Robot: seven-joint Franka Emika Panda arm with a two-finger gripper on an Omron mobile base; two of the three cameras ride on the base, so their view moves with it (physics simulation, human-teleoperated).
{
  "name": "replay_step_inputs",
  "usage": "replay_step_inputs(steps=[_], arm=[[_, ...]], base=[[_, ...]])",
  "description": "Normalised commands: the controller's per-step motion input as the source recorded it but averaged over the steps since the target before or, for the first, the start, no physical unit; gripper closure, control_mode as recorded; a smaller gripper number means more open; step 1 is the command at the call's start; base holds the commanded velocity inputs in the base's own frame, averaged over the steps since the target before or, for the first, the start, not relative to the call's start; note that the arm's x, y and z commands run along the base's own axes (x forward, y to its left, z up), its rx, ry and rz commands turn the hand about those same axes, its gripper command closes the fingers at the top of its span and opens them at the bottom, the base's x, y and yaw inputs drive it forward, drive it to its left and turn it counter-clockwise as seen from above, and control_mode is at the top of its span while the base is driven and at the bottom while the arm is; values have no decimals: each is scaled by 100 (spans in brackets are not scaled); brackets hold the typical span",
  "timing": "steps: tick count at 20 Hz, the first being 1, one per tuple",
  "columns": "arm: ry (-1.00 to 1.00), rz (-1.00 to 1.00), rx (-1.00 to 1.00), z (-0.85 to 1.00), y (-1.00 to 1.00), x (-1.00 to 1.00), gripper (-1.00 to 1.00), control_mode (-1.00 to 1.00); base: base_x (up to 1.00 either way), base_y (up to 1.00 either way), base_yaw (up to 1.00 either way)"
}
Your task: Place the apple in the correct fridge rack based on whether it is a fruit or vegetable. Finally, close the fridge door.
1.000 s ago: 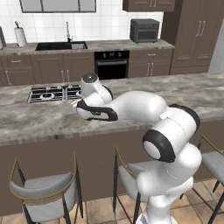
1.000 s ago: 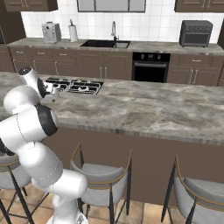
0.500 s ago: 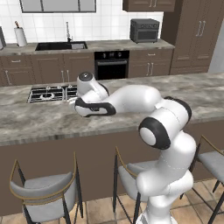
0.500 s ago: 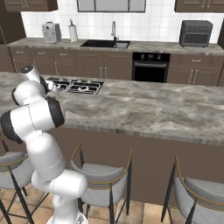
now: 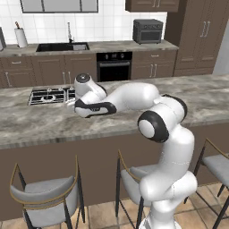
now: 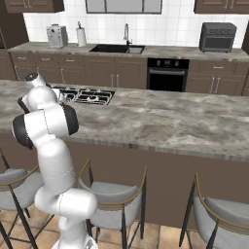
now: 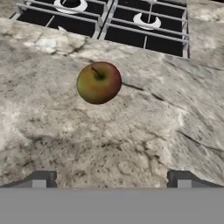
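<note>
Gripper (image 7: 112, 178), fingers spread wide, hovers over the apple (image 7: 99, 82) beside the cooktop (image 7: 105, 24), apparently positioned to grasp it.

Kitchen setting, with positions given relative to the marble island tabletop (image 5: 53, 123). A black gas cooktop (image 5: 49, 95) with white burner rings is set into the tabletop's far left part. Grey-cushioned stools (image 5: 47, 197) with thin metal frames stand on a tiled floor along its near side. Behind the tabletop runs a rear counter over brown cabinets, carrying a black sink (image 5: 61, 46) with a faucet, a paper-towel roll (image 5: 21, 37) to the sink's left, a coffee machine further left, and a dark toaster oven (image 5: 148, 31) to the right. A black built-in oven (image 5: 114, 67) sits below this counter, in front of a white tiled wall.
</note>
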Motion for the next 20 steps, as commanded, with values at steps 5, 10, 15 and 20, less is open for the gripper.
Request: replay_step_inputs(steps=[5, 10, 15, 20], arm=[[0, 0, 0, -20, 2, 24, -100, -100], [0, 0, 0, -21, 2, 25, -100, -100], [0, 0, 0, -10, 11, 25, -100, -100], [0, 0, 0, -6, 10, 25, -100, -100]], base=[[0, 0, 0], [0, 0, 0], [0, 0, 0], [0, 0, 0]])
